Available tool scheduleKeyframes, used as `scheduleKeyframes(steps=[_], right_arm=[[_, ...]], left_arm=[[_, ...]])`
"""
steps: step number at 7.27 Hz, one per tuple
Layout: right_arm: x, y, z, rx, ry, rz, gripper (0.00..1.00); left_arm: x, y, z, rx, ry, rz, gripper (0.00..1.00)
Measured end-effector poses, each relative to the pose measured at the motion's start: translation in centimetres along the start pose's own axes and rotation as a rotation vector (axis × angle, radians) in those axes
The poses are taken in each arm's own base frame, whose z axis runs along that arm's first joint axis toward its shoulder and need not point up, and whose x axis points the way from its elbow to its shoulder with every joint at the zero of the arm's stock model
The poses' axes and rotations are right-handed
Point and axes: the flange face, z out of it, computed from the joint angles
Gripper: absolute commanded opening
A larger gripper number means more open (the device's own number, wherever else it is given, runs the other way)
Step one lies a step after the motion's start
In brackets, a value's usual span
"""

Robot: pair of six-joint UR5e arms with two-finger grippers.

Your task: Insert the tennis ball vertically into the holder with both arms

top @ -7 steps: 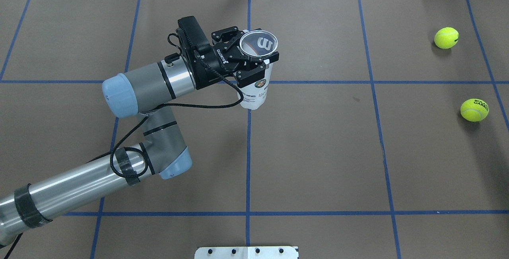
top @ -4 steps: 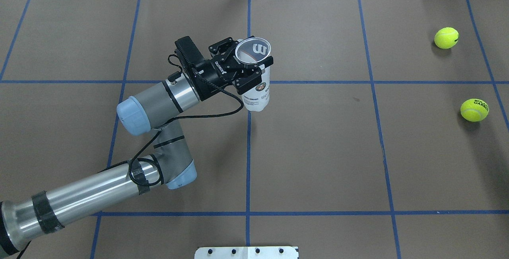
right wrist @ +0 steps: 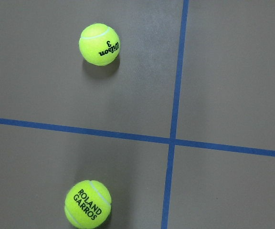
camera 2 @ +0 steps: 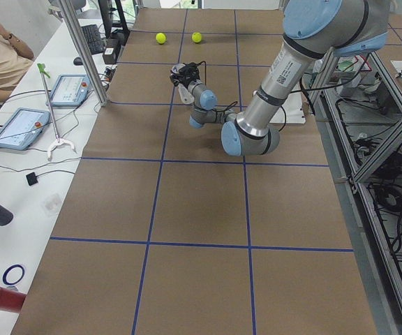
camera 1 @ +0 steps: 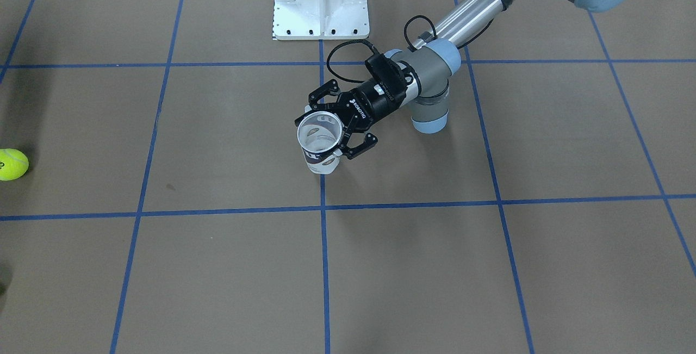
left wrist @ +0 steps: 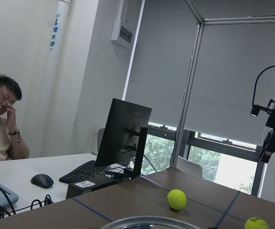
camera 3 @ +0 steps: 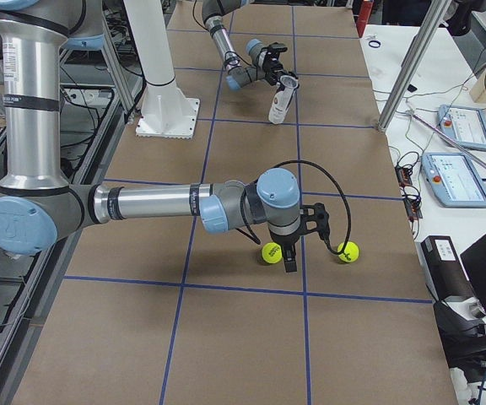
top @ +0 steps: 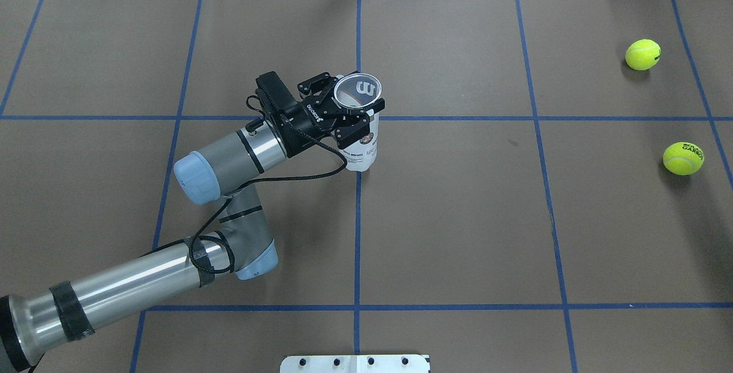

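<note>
Tennis ball (Roland Garros) (camera 1: 11, 163): item 1. Entries run left to right as the front-facing camera sees the table (top: 458, 218); places are given from the white pedestal base (camera 1: 321, 0). It lies on the table, far off to the robot's right of the pedestal base. Not gripped. Unmoved over the past second.

2. Tennis ball (Wilson) (top: 642, 54): same side, farther out from the pedestal base, apart from item 1. Not gripped. Unmoved.

3. Right gripper (camera 3: 289, 260): hangs pointing down above items 1 and 2, and the right wrist view looks straight down on both. It is wide open; which ball it favours cannot be told.

4. Holder (top: 365, 145): straight out in front of the pedestal base, mouth up, near upright, empty. Change noted: within the last second it has come lower and back toward the pedestal base. Its foot is still clear of the table.

5. Left gripper (top: 350, 108): clamped round item 4 just under the rim, one jaw each side.

6. Left arm (top: 126, 284): reaches in from the robot's left of the pedestal base.

Assessment: the receiving end looks nearly parked. The pick has not begun, so most of the task appears to remain.
</note>
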Motion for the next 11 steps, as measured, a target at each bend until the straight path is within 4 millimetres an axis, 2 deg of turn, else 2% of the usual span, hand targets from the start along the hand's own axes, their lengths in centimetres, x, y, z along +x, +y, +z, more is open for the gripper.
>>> scheduleKeyframes(steps=[2, 6, 11], right_arm=[[-0.07, -0.05, -0.05, 0.001, -0.001, -0.001, 1.00], [-0.08, -0.05, -0.06, 0.001, -0.001, 0.000, 1.00], [-0.11, -0.03, -0.03, 0.000, -0.008, 0.000, 1.00]], left_arm=[[0.49, 0.86, -0.08, -0.013, 0.004, -0.003, 0.67], [0.77, 0.91, -0.12, -0.010, 0.009, -0.005, 0.84], [1.02, 0.85, -0.60, 0.010, 0.024, -0.013, 0.88]])
